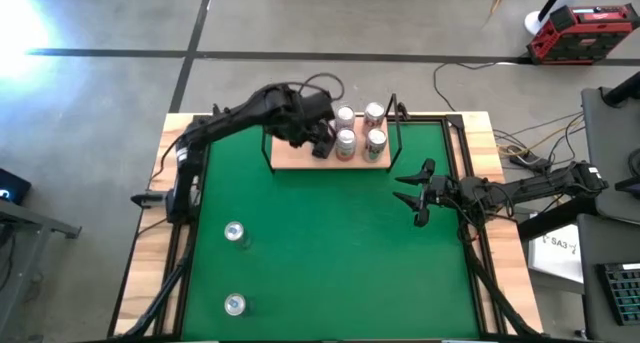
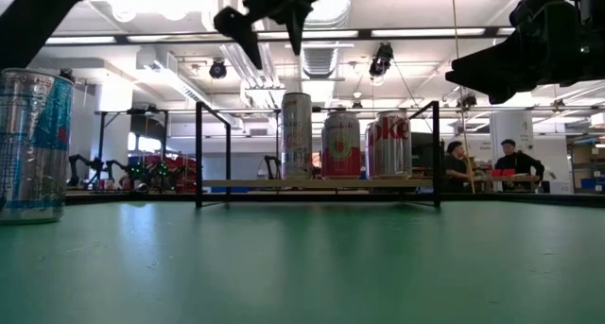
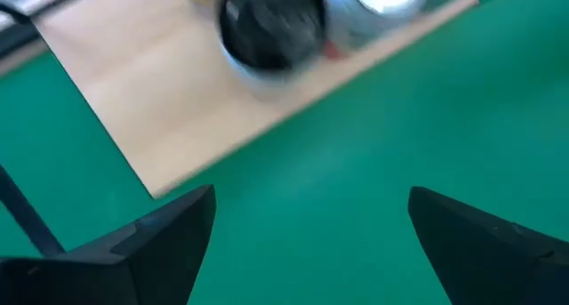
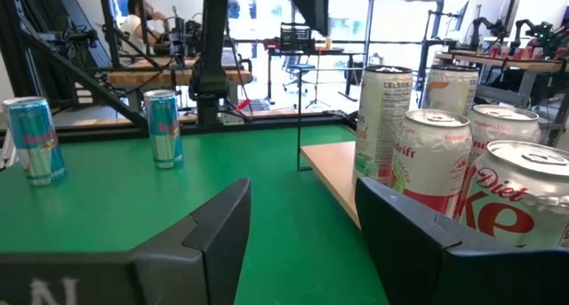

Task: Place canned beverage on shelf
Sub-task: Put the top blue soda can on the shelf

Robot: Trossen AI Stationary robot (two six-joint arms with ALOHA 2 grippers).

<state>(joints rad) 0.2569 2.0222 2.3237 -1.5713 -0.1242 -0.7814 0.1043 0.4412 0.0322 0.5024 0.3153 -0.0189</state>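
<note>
The shelf [image 1: 295, 155] is a light-wood board with black rod posts at the far middle of the green mat. Several cans [image 1: 346, 141] stand upright on its middle and right, among them a tall slim one [image 2: 296, 135]. Two slim blue-and-silver cans [image 1: 234, 233] [image 1: 234, 304] stand upright on the mat at the near left. My left gripper [image 1: 322, 143] hangs open above the shelf's near edge [image 3: 178, 100], beside the cans and higher than their tops [image 2: 274, 45], with nothing between its fingers. My right gripper [image 1: 418, 195] waits open and empty at the mat's right side.
Black upright posts [image 2: 198, 154] and rods frame the shelf. The left end of the board [image 3: 133, 83] is bare. A wooden border [image 1: 485, 153] rings the mat. People sit at benches [image 2: 515, 159] in the room behind. Cables and a red case [image 1: 580, 33] lie on the floor.
</note>
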